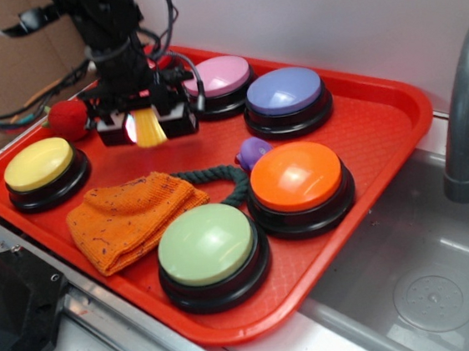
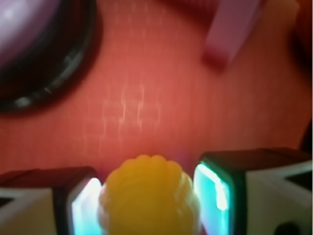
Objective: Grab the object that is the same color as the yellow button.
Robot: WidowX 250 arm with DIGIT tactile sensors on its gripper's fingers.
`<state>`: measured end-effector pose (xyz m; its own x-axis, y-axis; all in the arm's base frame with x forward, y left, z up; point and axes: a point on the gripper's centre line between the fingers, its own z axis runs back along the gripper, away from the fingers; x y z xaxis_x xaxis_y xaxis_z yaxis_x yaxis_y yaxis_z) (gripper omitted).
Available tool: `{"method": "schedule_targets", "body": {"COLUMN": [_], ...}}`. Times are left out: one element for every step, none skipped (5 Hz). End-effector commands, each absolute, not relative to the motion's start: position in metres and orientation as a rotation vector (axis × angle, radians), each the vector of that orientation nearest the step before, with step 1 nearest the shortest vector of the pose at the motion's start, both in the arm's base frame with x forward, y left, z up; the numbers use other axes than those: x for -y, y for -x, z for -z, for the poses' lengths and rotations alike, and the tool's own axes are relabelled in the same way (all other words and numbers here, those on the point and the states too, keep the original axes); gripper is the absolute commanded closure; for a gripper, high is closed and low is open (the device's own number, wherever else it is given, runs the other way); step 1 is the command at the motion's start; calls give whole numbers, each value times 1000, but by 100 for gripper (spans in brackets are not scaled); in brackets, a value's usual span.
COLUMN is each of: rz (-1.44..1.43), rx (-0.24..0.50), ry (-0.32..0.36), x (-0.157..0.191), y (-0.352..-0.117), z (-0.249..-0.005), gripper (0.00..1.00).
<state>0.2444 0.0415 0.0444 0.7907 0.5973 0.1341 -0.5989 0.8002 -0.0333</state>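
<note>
My gripper (image 1: 147, 126) hangs over the back left of the red tray (image 1: 384, 122), shut on the small yellow toy corn (image 1: 149, 131). In the wrist view the ridged corn (image 2: 148, 196) fills the gap between the two glowing pads (image 2: 215, 193), with the tray floor blurred beyond it. The yellow button (image 1: 38, 162), pale yellow dome on a black base, sits at the tray's left end, to the left of and nearer than the gripper. The arm hides the tray floor directly behind the corn.
An orange knitted cloth (image 1: 130, 218) lies in front of the gripper. Green (image 1: 206, 244), orange (image 1: 296, 176), purple (image 1: 284, 91) and pink (image 1: 220, 75) buttons stand on the tray. A red toy (image 1: 67, 119), a purple toy (image 1: 253, 151) and a rope (image 1: 228, 176) lie there too. A sink (image 1: 430, 281) and faucet (image 1: 467, 109) are at right.
</note>
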Motion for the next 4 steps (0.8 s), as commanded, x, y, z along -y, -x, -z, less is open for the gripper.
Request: {"method": "schedule_targets", "body": {"rz": [-348,-319,-320,-347], "rx": [222,244,320,295], "ry": [-10,13,32,31], "x": [-62,-67,-66,-70], "y": [-260,-266,-261,-261], "z": [-144,-179,-206,-207], "gripper": [100,100,100,100]}}
